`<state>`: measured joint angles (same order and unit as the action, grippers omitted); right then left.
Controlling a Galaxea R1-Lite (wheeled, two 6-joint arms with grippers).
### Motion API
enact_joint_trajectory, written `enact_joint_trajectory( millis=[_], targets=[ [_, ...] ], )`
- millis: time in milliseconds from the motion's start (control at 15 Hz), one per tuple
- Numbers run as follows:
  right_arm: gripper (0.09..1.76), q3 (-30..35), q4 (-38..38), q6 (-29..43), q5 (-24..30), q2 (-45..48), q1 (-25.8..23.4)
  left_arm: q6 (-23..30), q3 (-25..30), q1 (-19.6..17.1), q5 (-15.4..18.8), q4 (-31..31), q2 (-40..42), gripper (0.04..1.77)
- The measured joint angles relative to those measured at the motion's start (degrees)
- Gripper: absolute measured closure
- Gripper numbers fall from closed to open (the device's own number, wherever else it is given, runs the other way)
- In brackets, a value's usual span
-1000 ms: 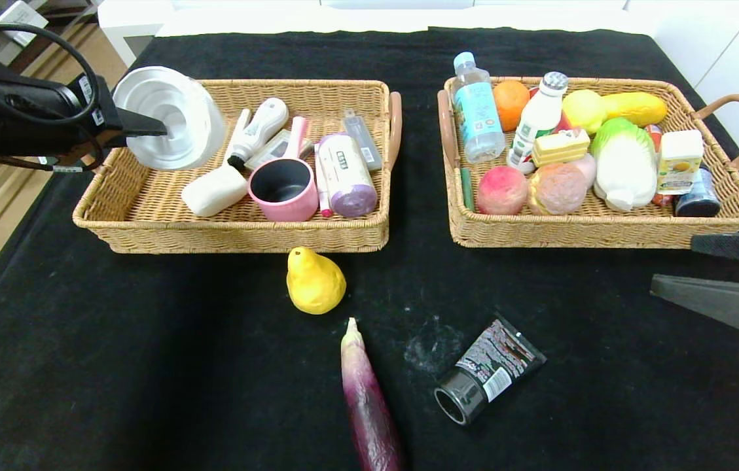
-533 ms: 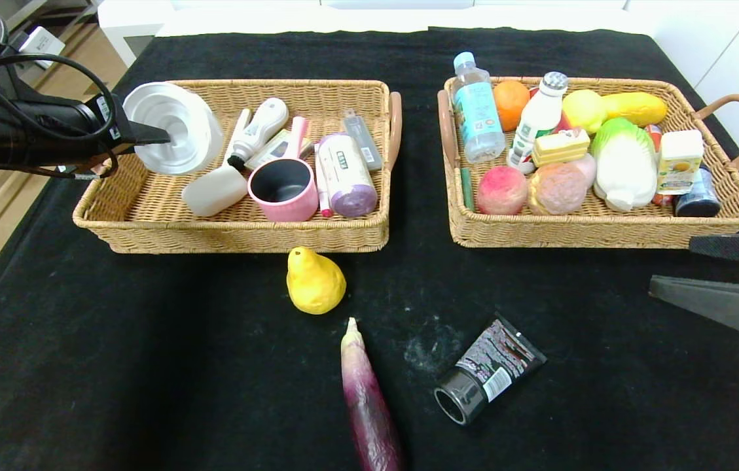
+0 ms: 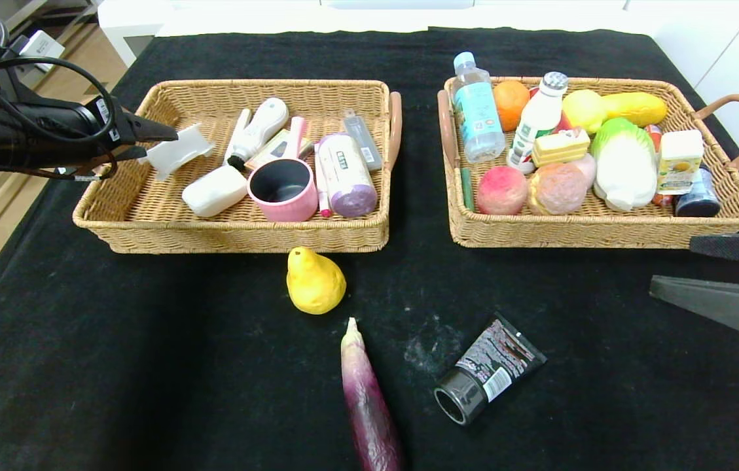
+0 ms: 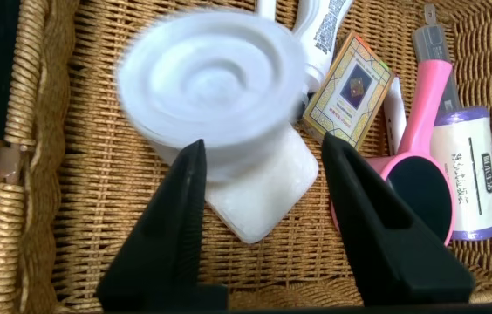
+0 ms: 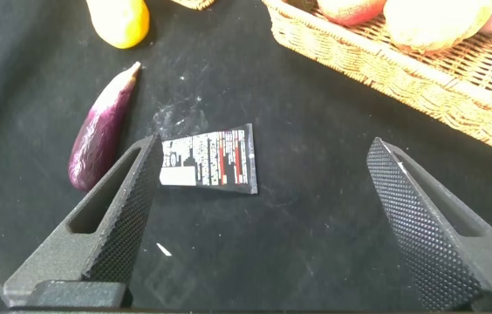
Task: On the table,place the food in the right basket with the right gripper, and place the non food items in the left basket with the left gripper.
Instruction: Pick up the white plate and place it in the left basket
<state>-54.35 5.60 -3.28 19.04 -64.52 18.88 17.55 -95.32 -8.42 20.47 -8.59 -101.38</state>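
My left gripper (image 3: 158,142) hangs open over the left end of the left basket (image 3: 232,239). The white round disc (image 3: 176,152) is free of its fingers, tilted edge-on just off the tips. In the left wrist view the disc (image 4: 211,83) is blurred above a white soap bar (image 4: 268,196), beyond my open left gripper (image 4: 263,144). The yellow pear (image 3: 315,282), purple eggplant (image 3: 369,399) and black tube (image 3: 487,379) lie on the table. My right gripper (image 3: 673,265) is open and empty at the right edge, in front of the right basket (image 3: 592,232). The yellow carton (image 3: 679,160) stands in that basket.
The left basket holds a pink mug (image 3: 283,190), white bottles and a purple roll (image 3: 346,175). The right basket is packed with bottles, fruit and a cabbage (image 3: 624,163). In the right wrist view the tube (image 5: 208,161) lies between eggplant (image 5: 102,131) and basket wall (image 5: 403,70).
The left gripper opened and let go of the white disc. The disc tipped from facing me to edge-on and dropped lower into the left basket. The right arm has not moved.
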Motion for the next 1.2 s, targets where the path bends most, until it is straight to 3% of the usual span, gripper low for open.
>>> enact_joint_trajectory(
  millis=[467,867,1200],
  targets=[
    [0.14,-0.06,0.00,0.00,-0.02,0.24,0.05,-0.20,-0.07,0.00,-0.02,-0.33,0.20,0.37],
    [0.14,-0.06,-0.01,-0.02,-0.02,0.26,0.07,-1.16,0.34,1.29,0.01,-0.85,2.26,0.23],
    [0.14,-0.06,-0.06,-0.02,-0.02,0.28,0.00,-3.89,2.76,5.58,0.01,-1.18,6.29,0.16]
  ],
)
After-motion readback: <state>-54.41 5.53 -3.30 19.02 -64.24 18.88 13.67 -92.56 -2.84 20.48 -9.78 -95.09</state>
